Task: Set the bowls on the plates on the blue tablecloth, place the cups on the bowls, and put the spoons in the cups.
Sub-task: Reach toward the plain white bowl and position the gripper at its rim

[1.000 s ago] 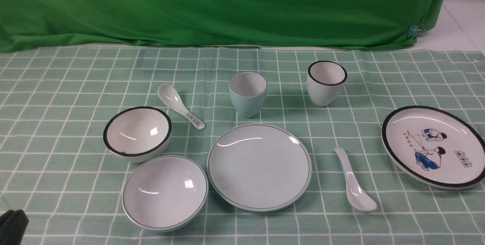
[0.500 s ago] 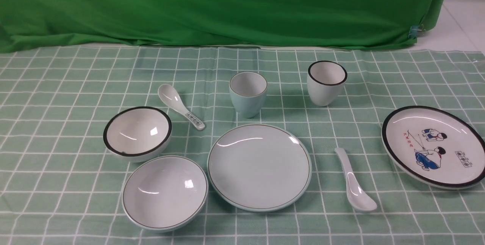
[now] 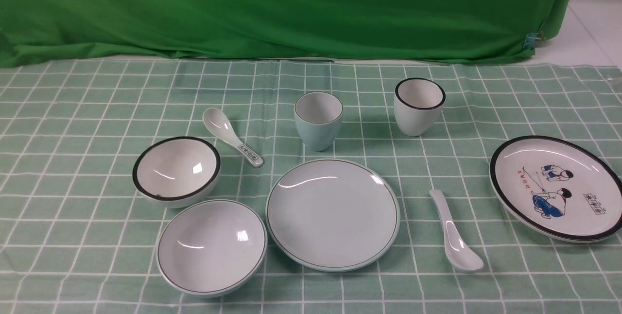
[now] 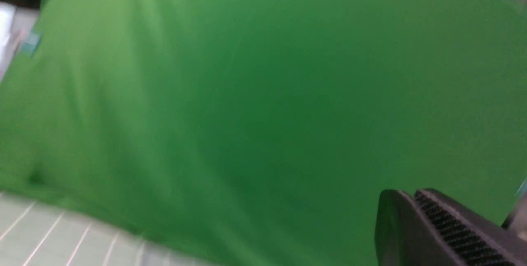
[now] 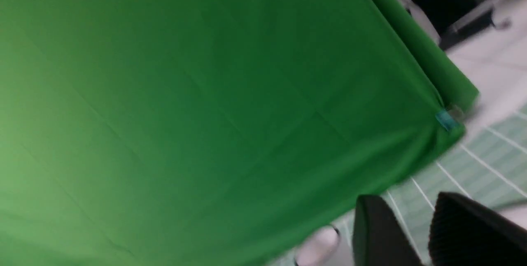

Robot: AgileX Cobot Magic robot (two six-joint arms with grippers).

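Note:
On the blue tablecloth (image 3: 73, 110) everything stands apart. The black-rimmed white bowl (image 3: 176, 170) and the pale blue bowl (image 3: 211, 247) sit at the left, beside the pale blue plate (image 3: 333, 214). The cartoon plate (image 3: 554, 185) is at the right edge. Behind them stand the blue cup (image 3: 318, 119) and the white cup (image 3: 419, 105). A marked spoon (image 3: 231, 135) and a plain spoon (image 3: 454, 234) lie on the cloth. Neither arm shows in the front view. My left gripper (image 4: 411, 194) is shut and empty, facing the backdrop. My right gripper (image 5: 405, 200) is open and empty, and the white cup (image 5: 319, 241) shows blurred past it.
A plain green backdrop cloth (image 3: 291, 8) hangs along the far edge of the table, held by a blue clip (image 3: 529, 41) at its right corner. White floor (image 3: 593, 22) shows beyond the table's far right.
The dark tip of my left gripper, at the front view's lower left corner a second ago, has left that view. The dishes have not moved.

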